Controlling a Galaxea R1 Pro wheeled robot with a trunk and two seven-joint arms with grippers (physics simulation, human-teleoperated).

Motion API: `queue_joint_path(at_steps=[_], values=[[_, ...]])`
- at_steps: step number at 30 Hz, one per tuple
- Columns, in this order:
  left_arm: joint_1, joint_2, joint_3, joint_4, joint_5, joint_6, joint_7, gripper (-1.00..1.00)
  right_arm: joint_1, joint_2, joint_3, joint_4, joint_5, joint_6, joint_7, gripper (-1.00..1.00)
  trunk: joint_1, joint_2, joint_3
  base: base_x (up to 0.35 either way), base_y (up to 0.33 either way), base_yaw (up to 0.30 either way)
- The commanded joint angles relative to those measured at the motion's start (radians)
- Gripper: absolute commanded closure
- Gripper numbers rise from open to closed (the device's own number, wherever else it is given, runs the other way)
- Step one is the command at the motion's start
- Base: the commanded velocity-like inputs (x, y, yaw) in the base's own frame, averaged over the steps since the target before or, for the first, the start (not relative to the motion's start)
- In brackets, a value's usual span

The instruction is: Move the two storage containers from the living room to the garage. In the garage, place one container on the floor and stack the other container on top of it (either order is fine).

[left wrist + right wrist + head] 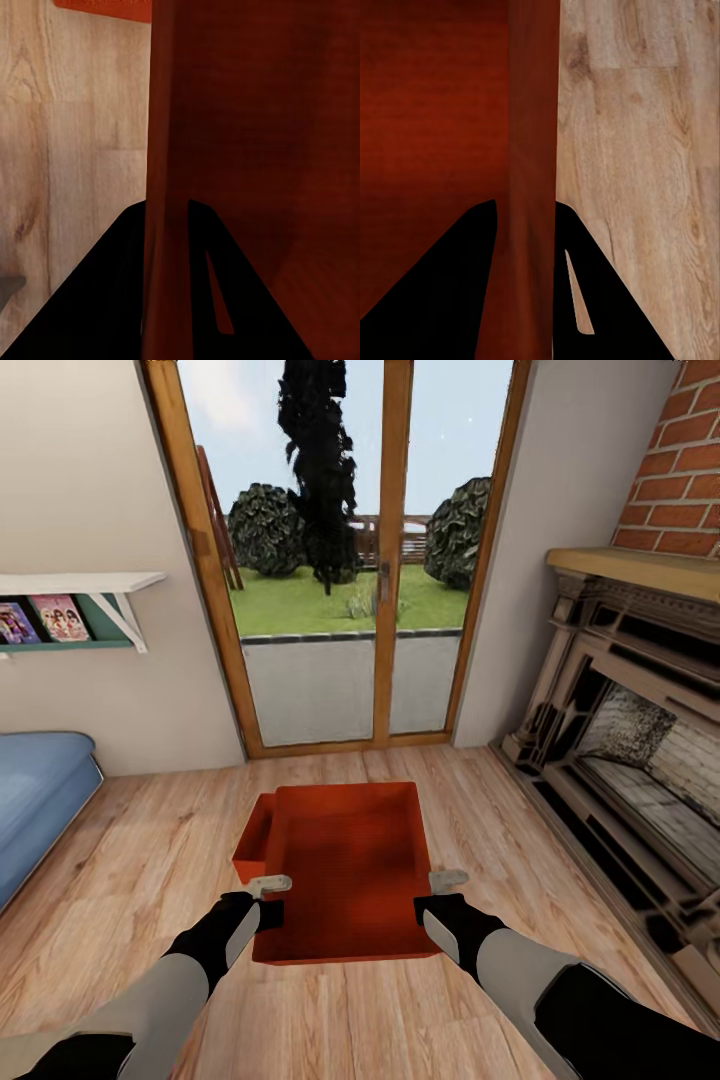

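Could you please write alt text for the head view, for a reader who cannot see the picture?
Two robot arms hold an orange-red storage container by its side walls, the left gripper and the right gripper on opposite sides, above a light wood-plank floor. Ahead are wood-framed glass doors onto a garden; a brick fireplace stands right, a blue sofa left.

A storage container sits between the two arms in front of the robot, over the wood floor. A second container lies beneath it, jutting out at its left. The left tool straddles the left wall, the right tool the right wall. Glass doors stand beyond, a sofa at left, a fireplace at right, a shelf above the sofa.
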Motion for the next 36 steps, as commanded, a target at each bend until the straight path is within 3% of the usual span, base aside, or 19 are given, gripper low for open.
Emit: queue_joint_path(at_steps=[1,36], values=[[0.000,-0.001,0.007,0.001,-0.013,0.008,0.013,1.00,-0.001,0.009,-0.001,-0.006,0.030,0.007,-0.006,1.00,0.001,-0.002,0.000,0.000,0.000,0.000],[0.000,-0.001,0.007,0.001,-0.013,0.008,0.013,1.00,-0.001,0.009,-0.001,-0.006,0.030,0.007,-0.006,1.00,0.001,-0.002,0.052,0.000,0.000,0.000]])
